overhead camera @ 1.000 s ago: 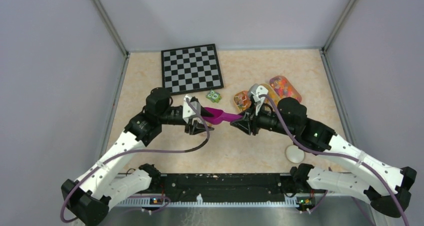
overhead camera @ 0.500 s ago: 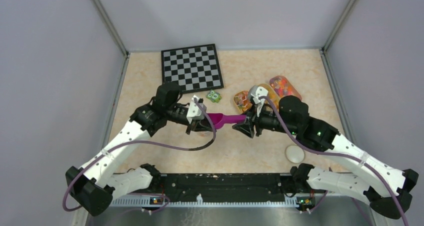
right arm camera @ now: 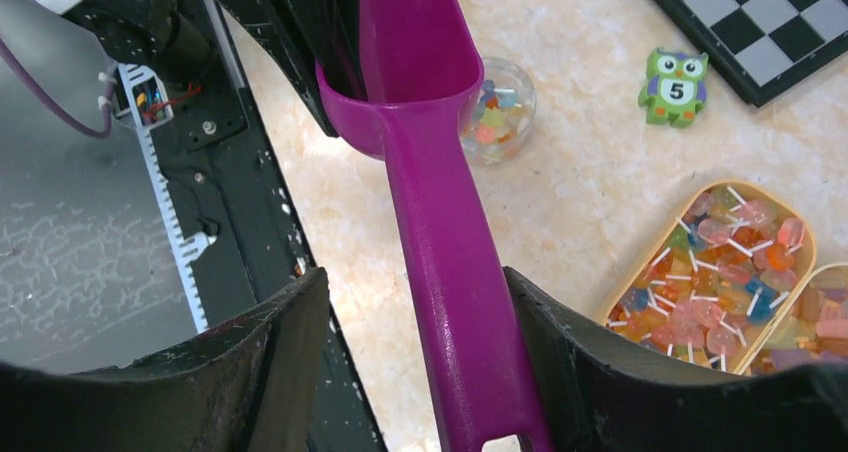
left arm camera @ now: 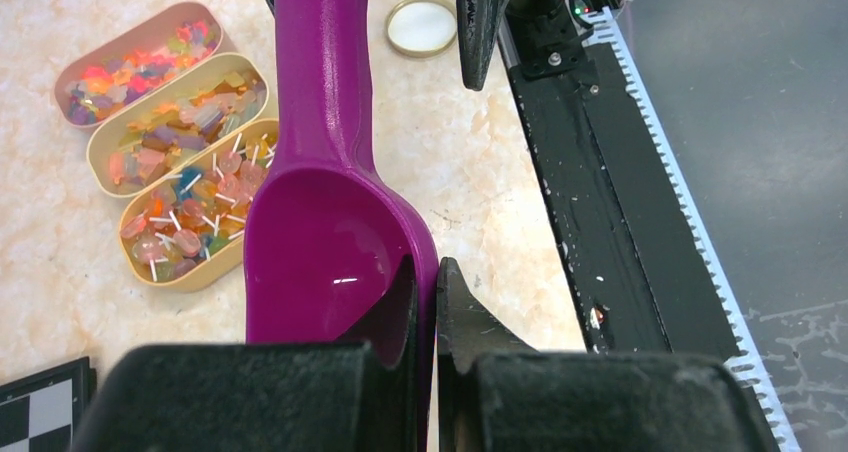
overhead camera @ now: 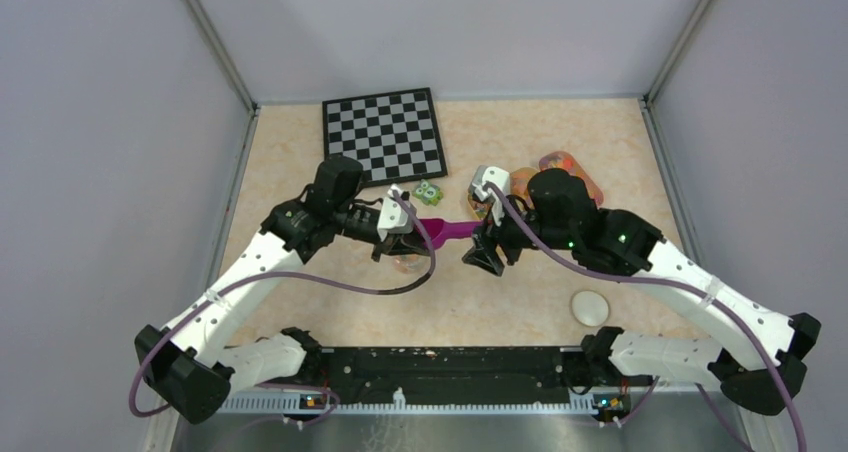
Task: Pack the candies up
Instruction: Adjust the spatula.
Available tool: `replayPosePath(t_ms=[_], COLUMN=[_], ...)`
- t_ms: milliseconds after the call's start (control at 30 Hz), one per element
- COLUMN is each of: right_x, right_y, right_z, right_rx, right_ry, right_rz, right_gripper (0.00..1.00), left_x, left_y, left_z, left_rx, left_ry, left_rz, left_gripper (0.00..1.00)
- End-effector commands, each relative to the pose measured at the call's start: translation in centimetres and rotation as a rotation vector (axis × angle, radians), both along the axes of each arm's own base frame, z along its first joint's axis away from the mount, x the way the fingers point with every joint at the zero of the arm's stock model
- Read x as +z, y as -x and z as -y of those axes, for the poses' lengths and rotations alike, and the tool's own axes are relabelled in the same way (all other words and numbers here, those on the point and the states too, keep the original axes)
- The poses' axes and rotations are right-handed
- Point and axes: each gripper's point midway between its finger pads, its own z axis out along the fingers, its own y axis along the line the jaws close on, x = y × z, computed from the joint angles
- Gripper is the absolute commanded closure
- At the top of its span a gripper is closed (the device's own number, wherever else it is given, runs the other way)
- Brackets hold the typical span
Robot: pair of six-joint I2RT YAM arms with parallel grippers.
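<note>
A magenta scoop [overhead camera: 452, 231] hangs above the table between both arms, its bowl [left arm camera: 325, 252] empty. My left gripper [left arm camera: 427, 272] is shut on the bowl's rim, one finger inside and one outside. My right gripper [right arm camera: 415, 277] is open around the scoop's handle [right arm camera: 455, 302]; the handle lies against the right finger with a gap on the left. The candies [left arm camera: 185, 222] fill three oval trays [left arm camera: 190, 277], partly hidden under the right arm in the top view. A small clear jar [right arm camera: 497, 109] below the scoop bowl holds some candies.
A green owl block [right arm camera: 673, 86] lies near the checkerboard [overhead camera: 383, 137] at the back. A round lid [overhead camera: 589, 307] lies at the front right. The black base rail [left arm camera: 590, 172] runs along the near edge.
My left gripper has stayed almost in place with the scoop bowl. The right arm has turned a little, its gripper still at nearly the same place along the handle.
</note>
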Motion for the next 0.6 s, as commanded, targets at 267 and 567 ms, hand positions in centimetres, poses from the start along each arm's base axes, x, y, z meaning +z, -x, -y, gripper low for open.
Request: replayPosePath(t_ms=[267, 567], right_x=[3.1, 2.0], right_y=[-0.6, -0.2], right_z=[-0.9, -1.8], right_rx=[0.055, 0.105], right_ry=[-0.038, -0.032], right_rz=[0.025, -0.009], right_gripper=[0.41, 0.49], left_x=[-1.1, -0.9], left_y=[0.3, 0.3], left_z=[-0.4, 0.0], left_rx=[-0.057, -0.077], left_ry=[0.004, 0.022], left_rz=[0.101, 0.082], left_gripper=[1.0, 1.0])
